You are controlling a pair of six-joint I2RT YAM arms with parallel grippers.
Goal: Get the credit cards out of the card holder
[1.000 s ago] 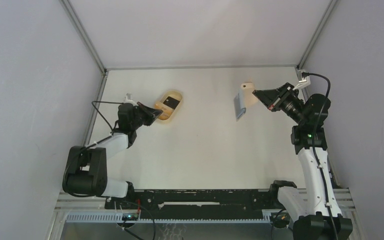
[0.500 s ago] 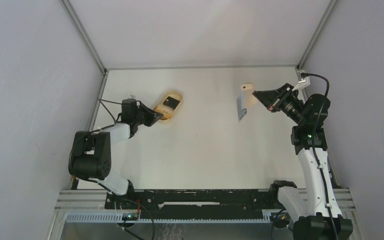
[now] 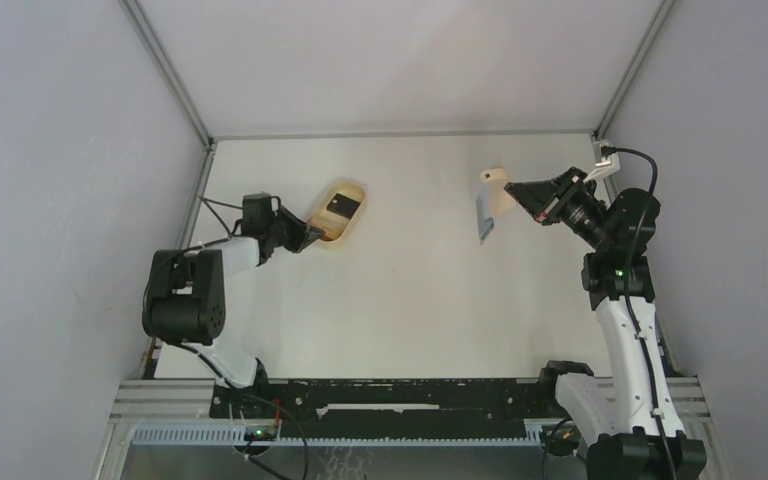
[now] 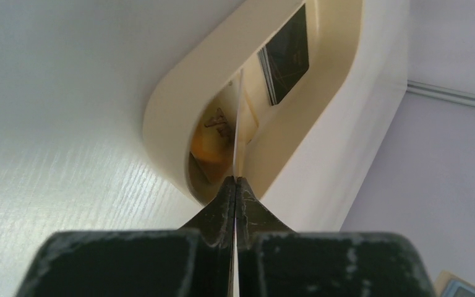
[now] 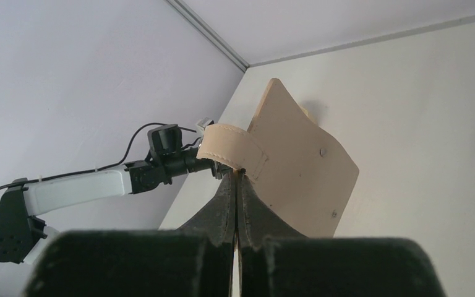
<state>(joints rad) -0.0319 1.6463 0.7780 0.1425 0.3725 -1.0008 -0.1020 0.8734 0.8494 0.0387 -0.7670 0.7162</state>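
Observation:
My right gripper [image 3: 513,187] is shut on the tan card holder [image 3: 497,190] and holds it above the table at the back right. In the right wrist view the jaws [image 5: 237,175] pinch the holder [image 5: 306,167] beside its snap tab [image 5: 232,151]. A light blue credit card [image 3: 483,216] hangs from the holder's left side. My left gripper [image 3: 310,237] is shut on a thin pale card, seen edge-on [image 4: 240,117] in the left wrist view. It holds the card over the near end of the oval tan tray [image 3: 355,190].
The oval tray [image 4: 167,105] holds a dark card [image 4: 287,52] and an orange-brown card [image 4: 213,136]. Grey walls with metal corner posts close the table on three sides. The right gripper is near the right wall.
The left arm's elbow has swung slightly away from the left wall, its gripper staying at the tray's near end. The holder in the right gripper has turned slightly, so the blue card looks narrower.

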